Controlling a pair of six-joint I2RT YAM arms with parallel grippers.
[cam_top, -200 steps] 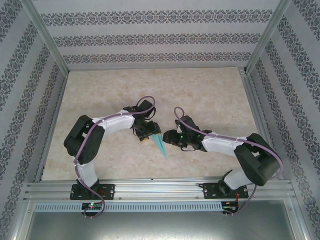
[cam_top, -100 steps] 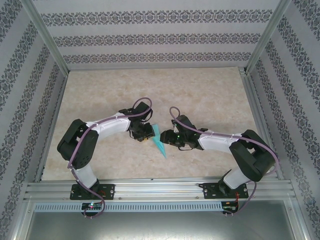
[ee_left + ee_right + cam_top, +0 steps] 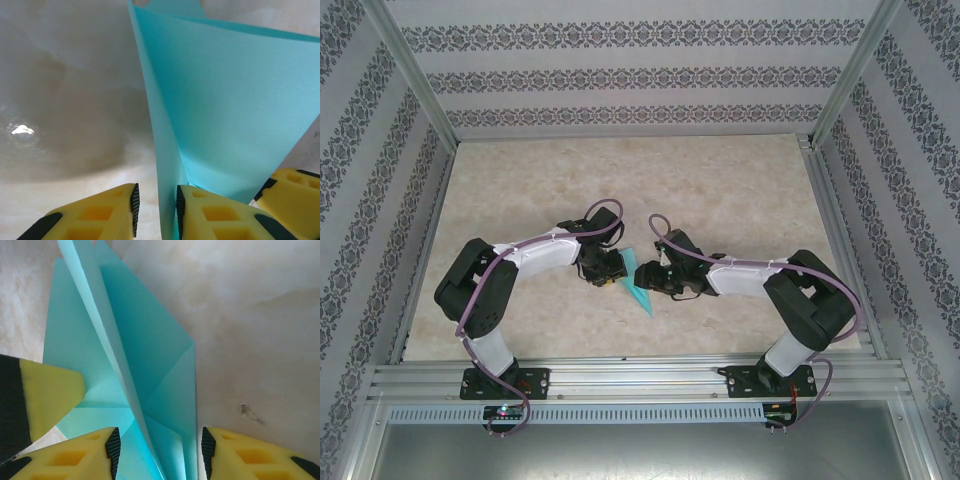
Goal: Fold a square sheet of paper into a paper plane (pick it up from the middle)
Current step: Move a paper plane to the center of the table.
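The teal paper plane (image 3: 638, 283) is a narrow folded dart between my two grippers at mid-table, its tip pointing toward the near edge. In the left wrist view a raised fold of the paper plane (image 3: 235, 110) stands between my left gripper's (image 3: 156, 215) jaws. It lies against the right pad, with a gap to the left pad. My right gripper (image 3: 159, 455) stands partly open astride the plane's centre ridge (image 3: 145, 365), with neither pad touching it. From above, the left gripper (image 3: 611, 276) and right gripper (image 3: 653, 281) face each other across the paper.
Marbled beige tabletop (image 3: 720, 190) stretches behind and beside the arms. Patterned walls and a metal frame (image 3: 420, 90) enclose it. An aluminium rail (image 3: 640, 375) runs along the near edge. The left gripper's yellow finger (image 3: 45, 390) shows close by in the right wrist view.
The right arm has reached further left, bringing its gripper up to the paper. The left arm drew back slightly and the paper shifted a little away from the near edge.
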